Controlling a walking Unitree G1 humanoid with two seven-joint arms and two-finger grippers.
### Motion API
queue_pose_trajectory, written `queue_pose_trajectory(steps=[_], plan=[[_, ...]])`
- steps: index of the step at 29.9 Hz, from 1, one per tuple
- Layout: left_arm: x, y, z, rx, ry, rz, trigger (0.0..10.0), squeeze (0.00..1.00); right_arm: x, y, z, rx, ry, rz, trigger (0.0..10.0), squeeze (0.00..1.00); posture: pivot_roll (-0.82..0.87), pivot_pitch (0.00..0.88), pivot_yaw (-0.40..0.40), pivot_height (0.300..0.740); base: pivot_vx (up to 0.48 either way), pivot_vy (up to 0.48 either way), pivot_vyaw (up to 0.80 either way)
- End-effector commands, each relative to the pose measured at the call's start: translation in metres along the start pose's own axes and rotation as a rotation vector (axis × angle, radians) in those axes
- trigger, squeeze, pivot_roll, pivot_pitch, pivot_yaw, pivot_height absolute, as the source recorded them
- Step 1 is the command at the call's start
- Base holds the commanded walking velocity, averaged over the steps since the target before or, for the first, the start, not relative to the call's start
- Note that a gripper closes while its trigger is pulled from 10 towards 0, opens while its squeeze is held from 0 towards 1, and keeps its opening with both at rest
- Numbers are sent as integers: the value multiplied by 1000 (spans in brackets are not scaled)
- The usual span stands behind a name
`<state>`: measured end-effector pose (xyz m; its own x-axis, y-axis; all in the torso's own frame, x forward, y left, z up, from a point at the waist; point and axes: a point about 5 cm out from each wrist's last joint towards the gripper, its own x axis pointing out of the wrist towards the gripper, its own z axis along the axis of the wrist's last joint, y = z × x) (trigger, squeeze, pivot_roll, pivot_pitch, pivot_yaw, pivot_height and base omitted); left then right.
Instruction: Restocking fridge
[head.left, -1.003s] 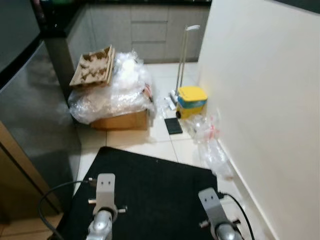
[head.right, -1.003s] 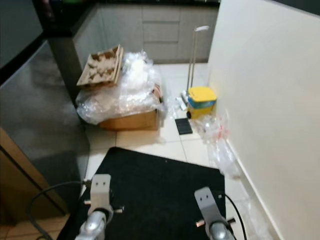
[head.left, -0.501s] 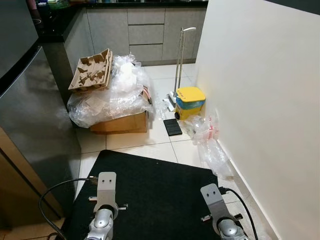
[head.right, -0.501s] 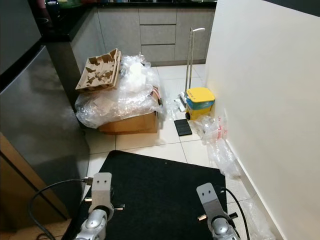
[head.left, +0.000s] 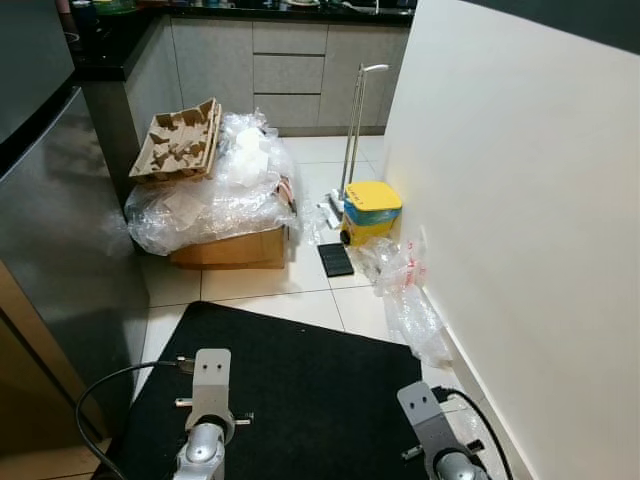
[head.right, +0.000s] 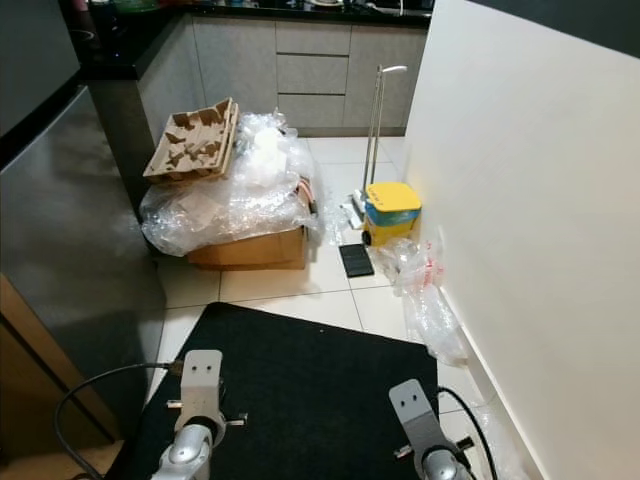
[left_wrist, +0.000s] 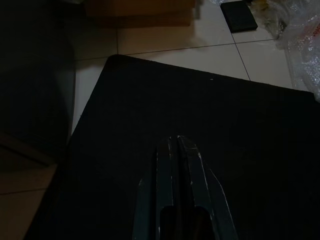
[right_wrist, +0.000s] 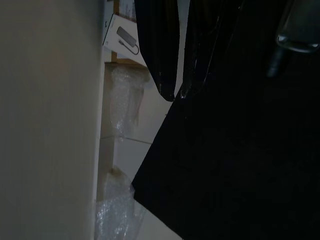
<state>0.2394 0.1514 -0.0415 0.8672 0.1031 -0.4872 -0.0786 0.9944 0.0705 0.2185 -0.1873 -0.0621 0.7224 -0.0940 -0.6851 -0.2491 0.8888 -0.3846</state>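
Stainless steel fronts the fridge (head.left: 60, 240), which stands closed along the robot's left side, its door face running away from the camera toward the dark counter (head.left: 110, 50). No groceries for restocking can be identified in hand or on the floor nearby.

Both arms hang low over a black floor mat (head.left: 300, 400). The left gripper (left_wrist: 177, 150) points down at the mat with its two fingers pressed together and nothing between them. The right gripper (right_wrist: 177, 92) hangs beside the white wall (head.left: 520, 200); its fingers are narrowly parted at the tips and hold nothing.

Ahead, beyond the mat, a cardboard box (head.left: 225, 248) sits on the tiled floor, heaped with clear plastic wrap (head.left: 215, 190) and topped by a moulded pulp tray (head.left: 180, 140). Right of it stand a yellow mop bucket (head.left: 372, 208), a long-handled mop (head.left: 355, 130), and a small black pad (head.left: 335, 259). Loose bubble wrap (head.left: 405, 300) trails along the wall base.

Assessment: the fridge lies to the left of both grippers, with its tall door axis upright, so the left arm is the nearer one for reaching it. The door handle cannot be made out. Task appears at an early stage, with the door not yet opened.
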Motion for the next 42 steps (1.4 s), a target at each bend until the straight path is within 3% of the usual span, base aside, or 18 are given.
queue_pose_trajectory(steps=[1, 24, 35, 42], plan=[[-3, -10, -4, -2, 13, -25, 10000, 0, 1, -5, 2, -5, -3, -7, 10000, 0, -109, 0, -78, 740, 0, 0, 0], [3, 0, 6, 11, -18, -9, 10000, 0, 4, 2, 18, 16, -43, -8, 10000, 0, -101, 0, -24, 740, 0, 0, 19], [2, 5, 5, 15, -21, 9, 10000, 0, 2, 0, 11, 42, -25, -24, 10000, 0, -110, 0, -7, 740, 0, 0, 195], [-2, 9, -3, 105, -13, -3, 10000, 0, 1, 2, 8, 77, -20, -29, 10000, 0, -114, 0, 8, 740, 0, 0, 0]])
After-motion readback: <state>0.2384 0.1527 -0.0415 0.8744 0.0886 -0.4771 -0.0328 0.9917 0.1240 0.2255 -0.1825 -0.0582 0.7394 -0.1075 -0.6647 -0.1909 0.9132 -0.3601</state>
